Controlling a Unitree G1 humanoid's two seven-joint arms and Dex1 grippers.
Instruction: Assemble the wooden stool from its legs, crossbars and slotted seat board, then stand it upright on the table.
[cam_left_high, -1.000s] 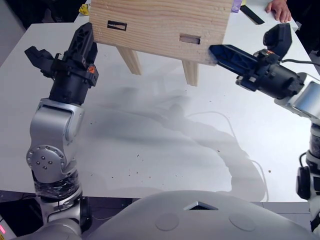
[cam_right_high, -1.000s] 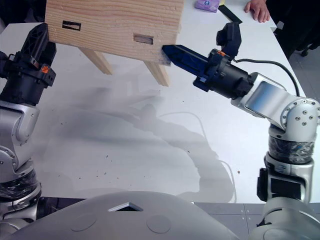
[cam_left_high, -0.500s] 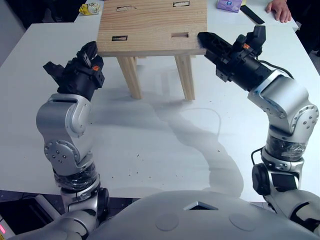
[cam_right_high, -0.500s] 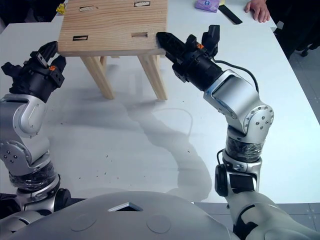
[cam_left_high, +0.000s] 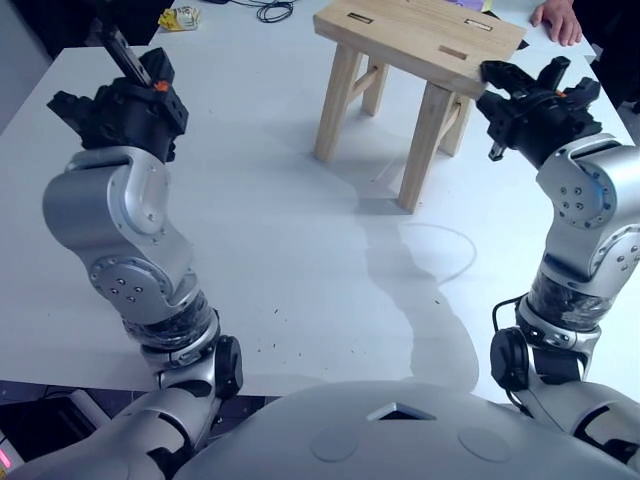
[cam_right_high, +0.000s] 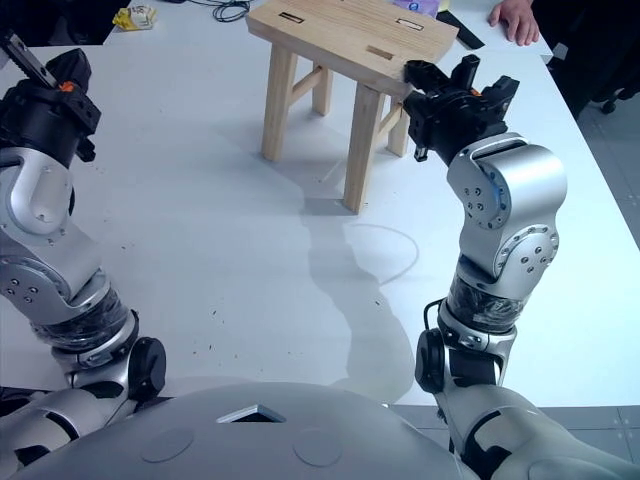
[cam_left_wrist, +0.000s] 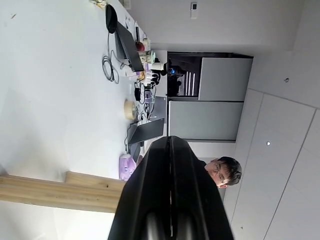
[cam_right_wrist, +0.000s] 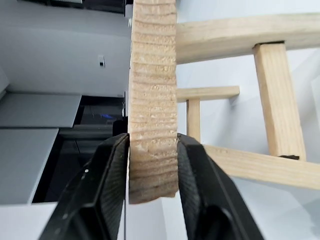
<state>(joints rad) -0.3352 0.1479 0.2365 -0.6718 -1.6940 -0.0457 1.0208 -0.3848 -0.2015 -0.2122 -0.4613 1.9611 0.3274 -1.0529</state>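
The wooden stool (cam_left_high: 420, 25) stands upright on its legs at the far right-centre of the white table (cam_left_high: 260, 250), slotted seat board on top and crossbars between the legs. My right gripper (cam_left_high: 492, 78) is shut on the seat board's near right edge. The right wrist view has a finger on each face of the board (cam_right_wrist: 152, 75), with the right gripper (cam_right_wrist: 152, 144) clamped around it. My left gripper (cam_left_high: 118, 55) is raised at the far left, well clear of the stool and pointing level, away from me. Its fingers (cam_left_wrist: 170, 200) are pressed together with nothing between them.
A person's hand (cam_left_high: 556, 18) rests on the table's far right edge. A yellow packet (cam_left_high: 180, 15) and cables lie at the back left, and a purple pack (cam_right_high: 416, 6) and a black strip (cam_right_high: 456, 28) behind the stool. A thin looped shadow of the right arm's cable lies before the stool.
The stool came down from the air and away from me to stand on its legs. My left gripper let go of the seat edge, drew back to the left and shut. The right stayed clamped.
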